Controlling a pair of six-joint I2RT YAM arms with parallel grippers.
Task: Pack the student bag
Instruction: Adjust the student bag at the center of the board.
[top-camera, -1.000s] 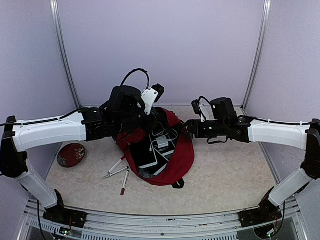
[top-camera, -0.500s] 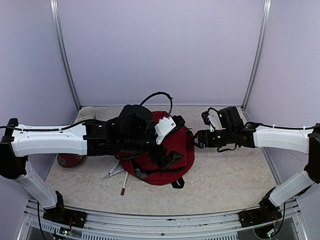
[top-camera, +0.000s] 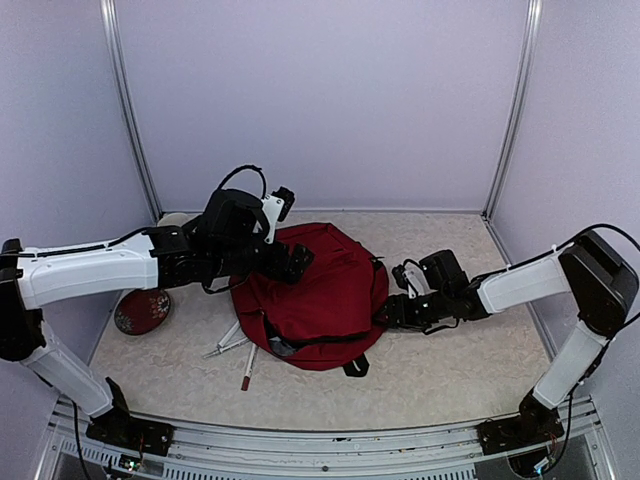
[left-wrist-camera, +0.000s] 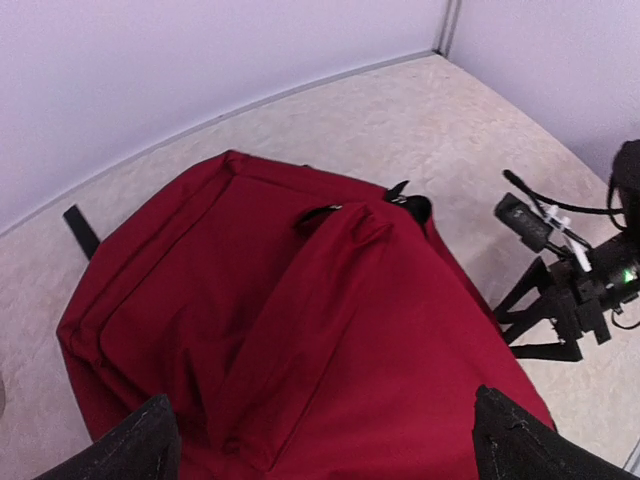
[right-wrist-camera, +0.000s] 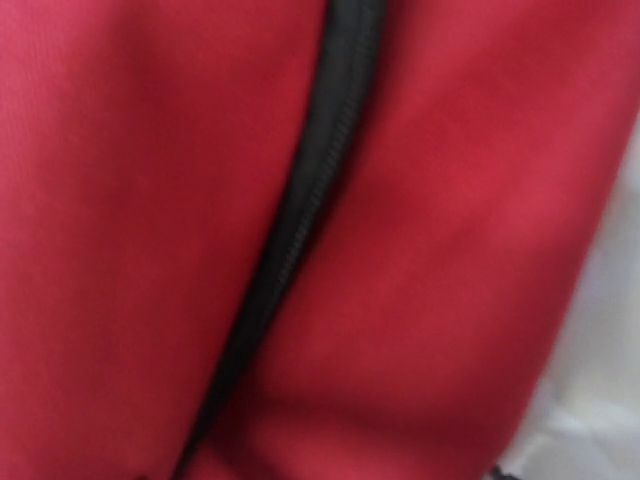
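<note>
Here, the left tool (top-camera: 290, 262) is held wide open above the student bag (top-camera: 320, 300), while the right tool (top-camera: 386, 312) at its side is partly open.

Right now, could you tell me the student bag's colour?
The student bag is dark red; clearest from the left wrist.

Laboratory robot test cell. The workspace is enclosed by plain lilac wall panels (top-camera: 320, 100) held in aluminium uprights (top-camera: 125, 110). The beige table (top-camera: 450, 370) is edged by a slotted metal rail (top-camera: 320, 447), on which 2 manipulators, left arm (top-camera: 95, 272) and right arm (top-camera: 520, 287), are mounted.
</note>
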